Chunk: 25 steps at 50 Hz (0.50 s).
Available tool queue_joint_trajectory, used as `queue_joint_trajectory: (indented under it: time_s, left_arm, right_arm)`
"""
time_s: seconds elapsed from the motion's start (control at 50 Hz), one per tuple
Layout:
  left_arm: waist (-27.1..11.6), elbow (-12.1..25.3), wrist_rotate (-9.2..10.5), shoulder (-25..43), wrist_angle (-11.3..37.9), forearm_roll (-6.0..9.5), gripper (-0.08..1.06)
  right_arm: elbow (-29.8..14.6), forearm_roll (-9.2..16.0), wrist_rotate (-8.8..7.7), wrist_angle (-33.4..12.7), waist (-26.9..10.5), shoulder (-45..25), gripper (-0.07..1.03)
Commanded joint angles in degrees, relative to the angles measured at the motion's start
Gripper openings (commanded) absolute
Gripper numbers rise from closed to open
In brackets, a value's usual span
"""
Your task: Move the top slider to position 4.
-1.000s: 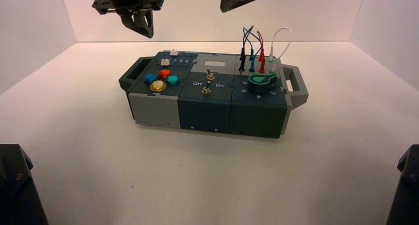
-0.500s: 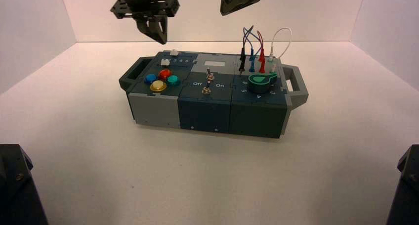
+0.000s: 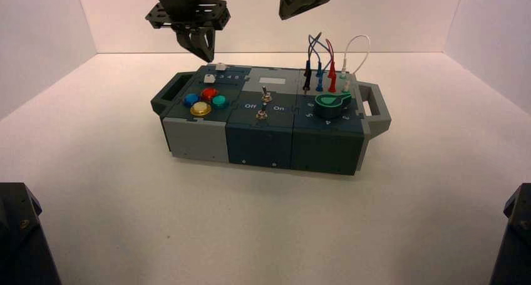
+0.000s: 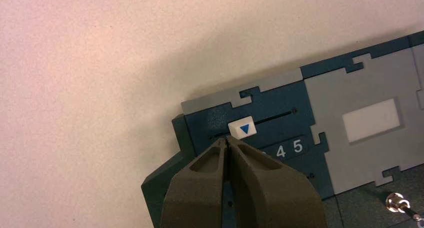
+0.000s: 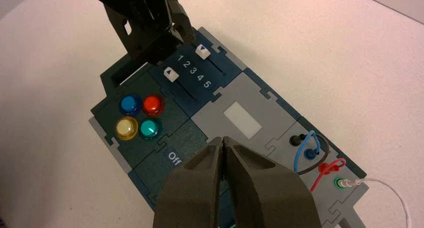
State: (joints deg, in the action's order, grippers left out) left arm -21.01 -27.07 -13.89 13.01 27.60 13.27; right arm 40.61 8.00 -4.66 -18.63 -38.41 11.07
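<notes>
Black and jointed, your left arm reaches in from the far left, angled down toward the far-left corner of the box [image 3: 260, 141], which rests on the pale surface [image 3: 188, 222]. Your left pincer [image 4: 225, 139] points downward there, its two fingers closed together with nothing held between them. Its tips are just beside the top slider [image 4: 242, 128]; you can't tell from these views whether they touch it.

Your right pincer [image 5: 223, 139] waits above the box, toward its far side and well to the right of the left one, also closed and holding nothing.

The top slider is the small white knob with a blue triangle, set on the plain dark slotted track at the far-left part of the box. You see it level with the printed 2 [image 5: 186, 64], short of the printed 4 [image 4: 281, 151], with bare slot running on to its right. Nearer you sits the other white slider [image 5: 171, 74], on the opposite side of the digit row. Nearer still are the blue [image 5: 130, 104], red [image 5: 153, 105], yellow [image 5: 126, 128] and green [image 5: 149, 128] buttons.
</notes>
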Motion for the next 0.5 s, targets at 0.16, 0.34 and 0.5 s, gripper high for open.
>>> queue_joint_trajectory:
  time_s: [0.16, 0.34, 0.5]
  left_arm:
    - [0.00, 2.02, -0.70, -0.26, -0.18, -0.09, -0.03]
    - [0.00, 2.46, -0.70, -0.09, 0.00, -0.09, -0.03]
    - [0.00, 2.81, -0.79, -0.09, 0.35, -0.09, -0.03]
  right_arm:
    - [-1.41, 0.18, 0.09, 0.26, -0.26, 0.70, -0.02]
    - [-1.41, 0.18, 0.09, 0.26, -0.26, 0.62, -0.02]
    - [-1.49, 0.26, 0.18, 0.26, -0.26, 0.53, -0.02]
